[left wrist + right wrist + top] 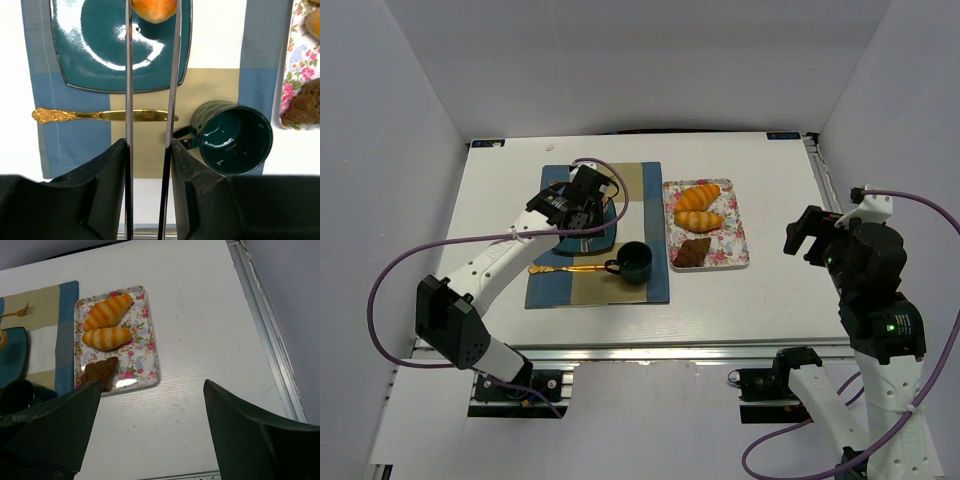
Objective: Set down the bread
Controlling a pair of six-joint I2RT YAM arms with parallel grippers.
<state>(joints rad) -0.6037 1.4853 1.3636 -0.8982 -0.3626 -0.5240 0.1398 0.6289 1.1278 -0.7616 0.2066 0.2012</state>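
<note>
My left end effector (148, 150) is opening on tongs (129, 100) around the bread (155, 10) over the teal plate (90, 60) left of tabletop centre; release under way, right end effector (152, 387) spread, idle.

The tabletop (770, 300) is white. The placemat (75, 145) is blocked in blue, beige and white. The square plate (100, 65) is glossy dark teal, and the mug (235, 140) is a close deep green-teal. The knife (100, 115) and fork (17, 313) are gold. The tray (145, 347) is white, strewn with pink roses. The far croissant (107, 311) and near croissant (106, 337) are striped orange and pale yellow; the brown pastry (100, 371) is dark chocolate. The bread roll (154, 10) is golden orange. The cable (380, 290) is purple.
</note>
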